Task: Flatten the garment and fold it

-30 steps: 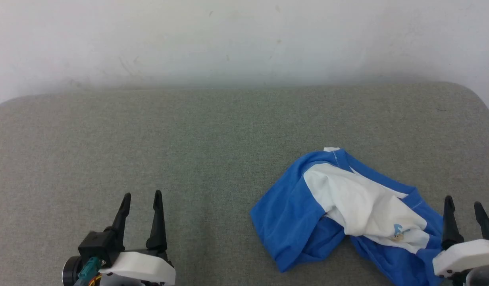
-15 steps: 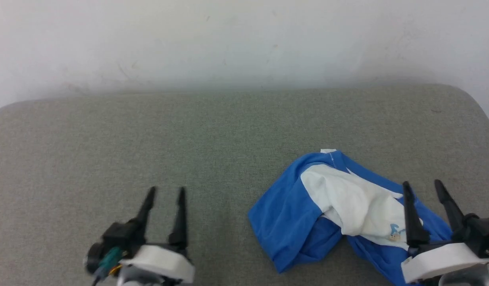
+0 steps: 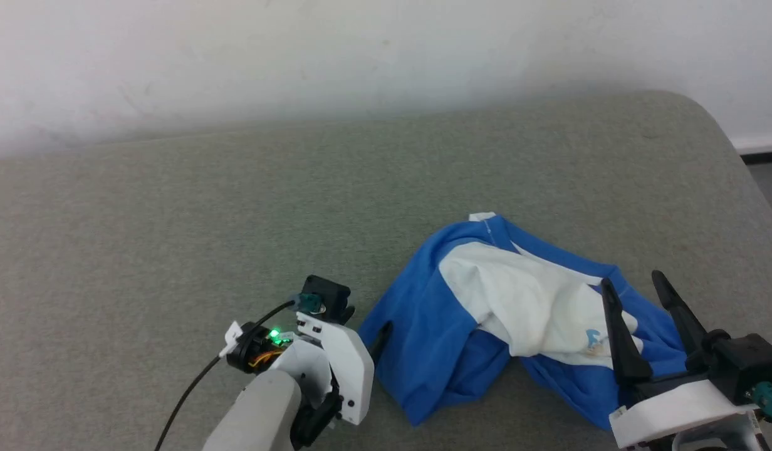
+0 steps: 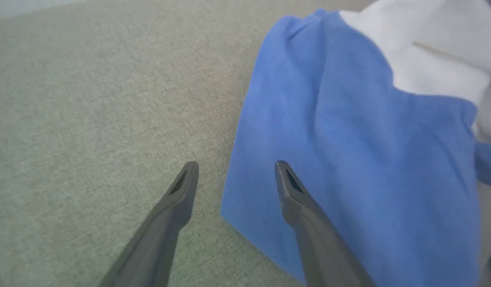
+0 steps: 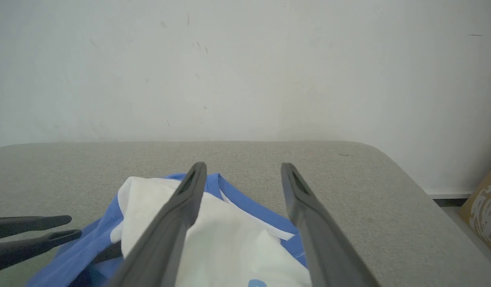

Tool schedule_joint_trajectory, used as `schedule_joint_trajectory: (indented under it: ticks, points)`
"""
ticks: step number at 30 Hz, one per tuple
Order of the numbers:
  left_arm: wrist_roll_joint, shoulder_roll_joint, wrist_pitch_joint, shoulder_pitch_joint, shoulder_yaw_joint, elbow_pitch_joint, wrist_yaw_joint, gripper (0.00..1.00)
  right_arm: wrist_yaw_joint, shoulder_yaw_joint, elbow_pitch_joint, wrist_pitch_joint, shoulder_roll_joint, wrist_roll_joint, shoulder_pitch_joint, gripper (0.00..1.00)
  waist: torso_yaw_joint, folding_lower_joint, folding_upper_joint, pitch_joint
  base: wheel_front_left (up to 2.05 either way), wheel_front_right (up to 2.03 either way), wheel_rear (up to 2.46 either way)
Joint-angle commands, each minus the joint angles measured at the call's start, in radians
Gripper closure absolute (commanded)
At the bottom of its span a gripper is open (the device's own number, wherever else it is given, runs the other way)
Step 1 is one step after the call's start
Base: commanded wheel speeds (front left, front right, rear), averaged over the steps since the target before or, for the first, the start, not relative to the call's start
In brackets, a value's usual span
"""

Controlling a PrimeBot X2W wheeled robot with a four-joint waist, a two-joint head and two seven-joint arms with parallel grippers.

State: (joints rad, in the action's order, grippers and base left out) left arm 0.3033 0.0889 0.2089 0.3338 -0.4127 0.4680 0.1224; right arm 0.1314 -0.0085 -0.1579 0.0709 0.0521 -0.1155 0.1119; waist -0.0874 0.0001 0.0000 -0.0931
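While the garment (image 3: 505, 307) is lying crumpled on the grey padded surface (image 3: 173, 219), it is sitting toward 4 o'clock from the middle of the head view. Its white body is bunching on top, with royal-blue sleeve cloth folding around it at 9 o'clock and trailing out beneath it at 5 o'clock. A small light-blue print (image 3: 591, 338) is showing on the white cloth near the heap's 3 o'clock end.

At the heap's 9 o'clock edge the left gripper (image 4: 236, 165) is slanting shallowly down with its fingers spread wide. In the left wrist view they are straddling the border of the blue cloth, one finger over the blue and the other over bare grey padding. Whether either tip is touching cannot be told, and nothing is sitting between them. A green light (image 3: 274, 333) is glowing on that wrist, and a black cable (image 3: 192, 388) is running off toward 7 o'clock.

At the heap's 3 o'clock end the right gripper (image 3: 631, 279) is hanging with its fingers parted just as wide, pointing toward 12 o'clock and gripping nothing. One finger is crossing in front of the white cloth beside the print.

Beyond the padding, at 12 o'clock, a scuffed white wall (image 3: 361, 50) is rising. A brown printed box (image 5: 482, 207) is showing at 4 o'clock in the right wrist view.
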Motion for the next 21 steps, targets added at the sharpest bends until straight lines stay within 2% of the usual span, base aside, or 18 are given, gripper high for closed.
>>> schedule_joint_trajectory:
  ticks: [1,2,8,9,10,11,15,18,21]
  points:
    - [0.010,0.020,0.055,0.029,-0.027,0.040,0.006,0.00,-0.001,-0.001,0.003,0.004,-0.002,-0.007,-0.008,0.00,-0.042,-0.0001,0.0000,-0.027,0.00,0.00,0.00]
    - [0.010,0.020,0.055,0.029,-0.027,0.040,0.006,0.00,-0.001,-0.001,0.003,0.004,-0.002,-0.007,-0.008,0.00,-0.042,-0.0001,0.0000,-0.027,0.00,0.00,0.00]
    - [0.034,0.072,0.256,0.068,-0.145,0.130,0.008,0.00,-0.001,0.000,0.021,0.015,-0.002,-0.018,-0.016,0.00,-0.063,-0.0001,0.0000,-0.040,0.00,0.00,0.00]
    - [0.048,0.079,0.278,0.072,-0.168,0.129,0.008,0.26,-0.001,0.000,0.024,0.015,-0.002,-0.015,-0.017,0.00,-0.064,-0.0001,0.0000,-0.041,0.00,0.00,0.00]
    - [0.063,0.088,0.294,0.077,-0.189,0.123,0.008,0.68,-0.001,-0.001,0.026,0.016,-0.002,-0.014,-0.019,0.00,-0.064,-0.0001,0.0000,-0.042,0.00,0.00,0.00]
    - [0.076,0.100,0.299,0.084,-0.204,0.112,0.008,1.00,-0.001,-0.001,0.028,0.018,-0.002,-0.013,-0.020,0.00,-0.063,-0.0001,0.0000,-0.043,0.00,0.00,0.00]
    - [0.089,0.156,0.207,0.122,-0.159,0.044,-0.008,1.00,-0.001,-0.008,0.031,0.021,-0.002,-0.015,-0.023,0.00,-0.056,-0.0001,0.0000,-0.042,0.00,0.00,0.00]
    - [0.096,0.205,0.126,0.140,-0.084,-0.024,-0.059,1.00,-0.001,-0.013,0.034,0.023,-0.002,-0.019,-0.020,0.00,-0.041,-0.0001,0.0000,-0.039,0.00,0.00,0.00]
    - [0.118,0.262,0.092,0.125,-0.002,-0.091,-0.117,1.00,-0.001,-0.013,0.038,0.023,-0.002,-0.019,-0.016,0.00,-0.028,-0.0001,0.0000,-0.037,0.00,0.00,0.00]
